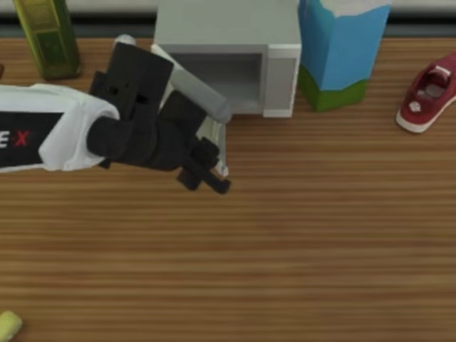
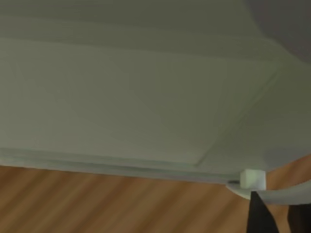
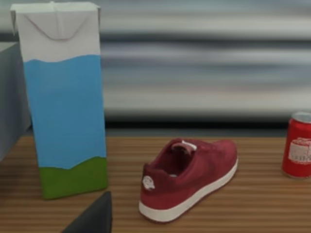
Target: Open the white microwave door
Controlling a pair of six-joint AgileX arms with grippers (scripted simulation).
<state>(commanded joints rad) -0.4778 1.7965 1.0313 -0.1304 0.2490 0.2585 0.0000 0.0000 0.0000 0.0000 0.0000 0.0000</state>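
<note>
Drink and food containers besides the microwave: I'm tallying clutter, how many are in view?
3: a tall blue, white and green carton right of the microwave, a yellow-green bottle at the table's back left, and a red soda can beyond the red shoe. Others may lie out of frame.

Light is even and soft across the table (image 1: 285, 249), with no glare. In the top view, faint shadows sit under the left arm (image 1: 135, 121) and inside the open microwave (image 1: 228, 71). The left wrist view is filled by the door (image 2: 126, 97), dim greenish-grey and smooth, too close for detail. In the right wrist view the background behind the carton (image 3: 63, 107) and shoe (image 3: 189, 174) is streaked and blurred.
</note>
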